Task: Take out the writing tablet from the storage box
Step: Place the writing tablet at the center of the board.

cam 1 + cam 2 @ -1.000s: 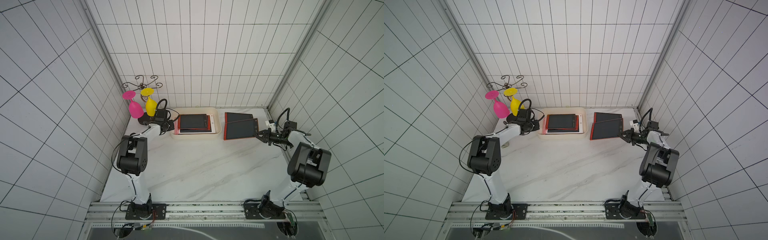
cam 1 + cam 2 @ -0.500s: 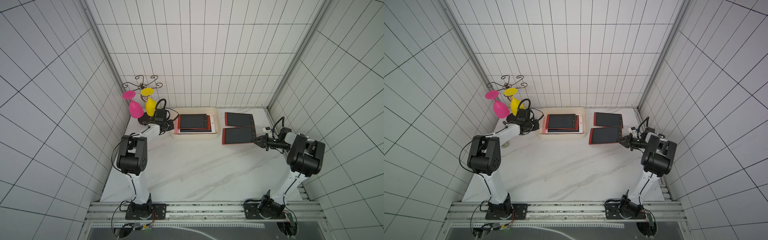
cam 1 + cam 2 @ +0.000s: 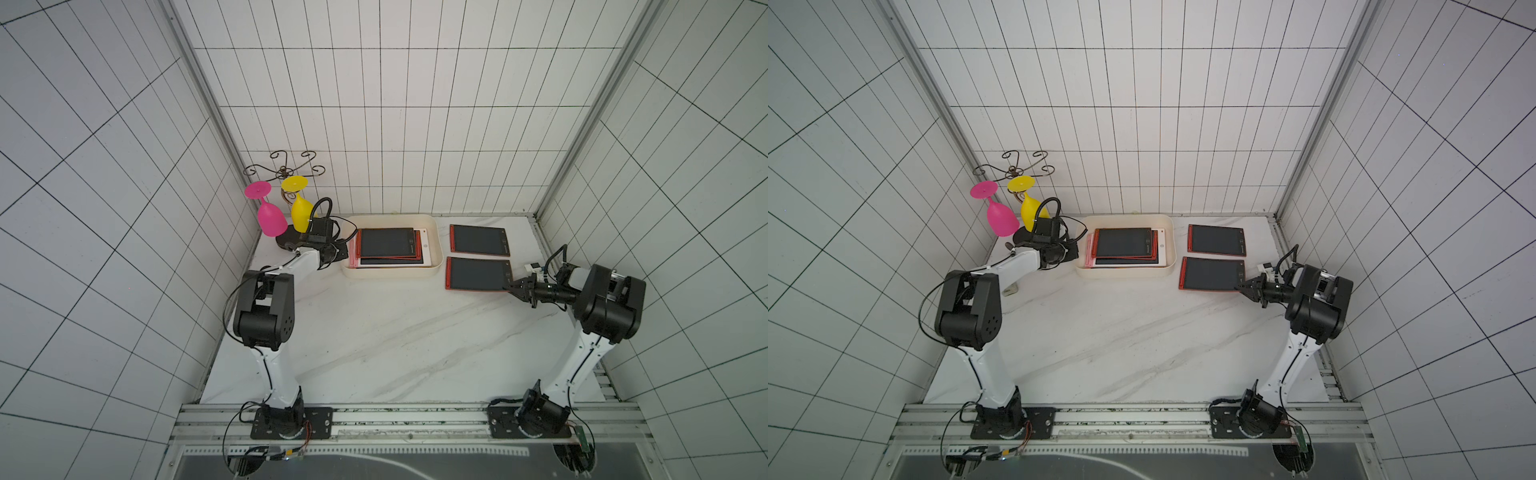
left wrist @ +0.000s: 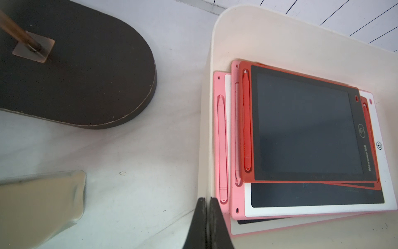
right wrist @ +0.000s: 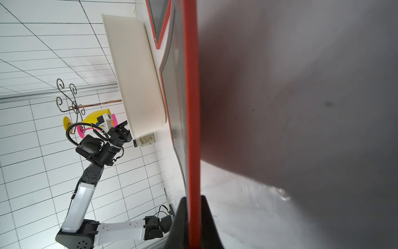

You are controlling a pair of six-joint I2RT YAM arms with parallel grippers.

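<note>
My right tool (image 3: 512, 286) has lowered the red writing tablet (image 3: 478, 274) from its tilt onto the tabletop (image 3: 395, 340) at 3 o'clock of the storage box (image 3: 390, 273), jaws still pinching its edge, while my left tool (image 4: 206, 200) stays closed at the box's 9 o'clock wall, so I judge release is next.

One storage box (image 3: 390, 273) on the desk (image 3: 395, 340), just the one. Inside, a stack of tablets (image 4: 301, 125): two red on top, one white, one pink, and further edges beneath that won't separate. Out on the desk, two more: far red tablet (image 3: 480, 240), near red tablet (image 3: 478, 274). Goblets, two: pink goblet (image 3: 271, 218), yellow goblet (image 3: 300, 212). One wire rack (image 3: 284, 169). Two claws: left claw (image 4: 206, 200), right claw (image 3: 511, 286).
</note>
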